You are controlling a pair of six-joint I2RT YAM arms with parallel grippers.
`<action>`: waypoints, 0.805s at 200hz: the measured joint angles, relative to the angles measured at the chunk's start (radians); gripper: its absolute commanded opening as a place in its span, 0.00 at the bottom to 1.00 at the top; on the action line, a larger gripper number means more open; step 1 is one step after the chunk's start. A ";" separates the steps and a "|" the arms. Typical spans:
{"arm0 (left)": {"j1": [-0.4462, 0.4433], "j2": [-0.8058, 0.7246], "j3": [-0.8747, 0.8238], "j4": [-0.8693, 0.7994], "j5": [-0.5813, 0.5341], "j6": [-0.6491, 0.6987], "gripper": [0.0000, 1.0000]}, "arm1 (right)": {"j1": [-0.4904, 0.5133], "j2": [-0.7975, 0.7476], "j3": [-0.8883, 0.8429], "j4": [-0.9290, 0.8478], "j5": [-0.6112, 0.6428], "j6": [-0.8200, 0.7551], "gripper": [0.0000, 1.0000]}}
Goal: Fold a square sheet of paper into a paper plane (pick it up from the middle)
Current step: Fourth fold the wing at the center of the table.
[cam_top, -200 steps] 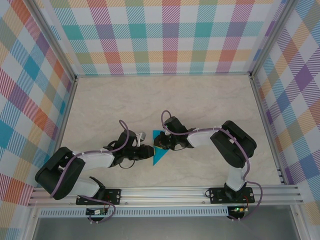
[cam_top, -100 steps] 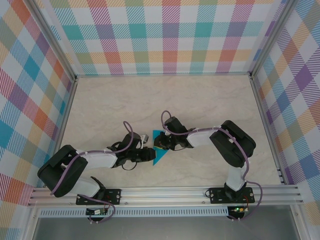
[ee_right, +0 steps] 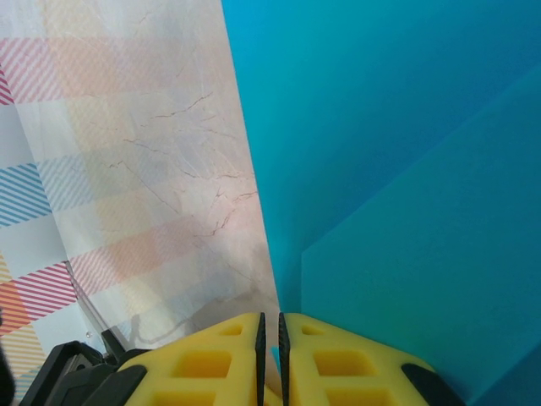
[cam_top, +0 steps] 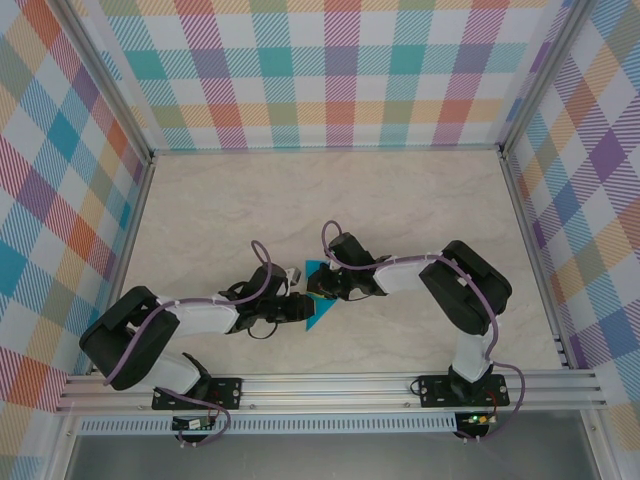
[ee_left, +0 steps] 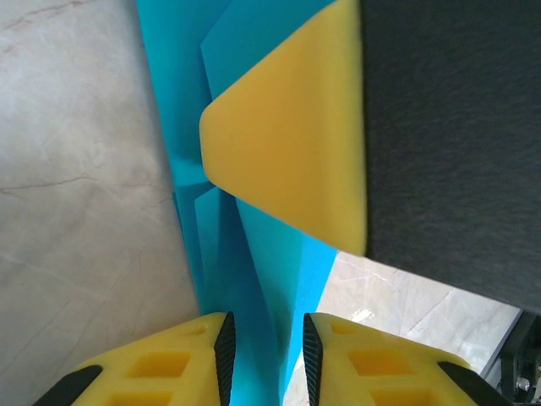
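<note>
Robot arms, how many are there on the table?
2. The left arm reaches in from the near left, the right arm from the near right. They meet over the teal-blue paper in the middle.

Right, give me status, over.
Left gripper part open, astride the sheet's raised fold. Right gripper part open on sheet edge. Sheet partly folded, on table. No obstruction seen.
</note>
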 measured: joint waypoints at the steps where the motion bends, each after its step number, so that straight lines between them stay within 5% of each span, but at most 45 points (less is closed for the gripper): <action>1: 0.000 0.000 0.000 0.000 0.000 0.000 0.28 | 0.000 0.000 0.000 0.000 0.000 0.000 0.15; 161: -0.018 0.018 0.006 -0.007 -0.042 -0.005 0.06 | -0.014 -0.030 0.005 -0.035 -0.001 -0.012 0.18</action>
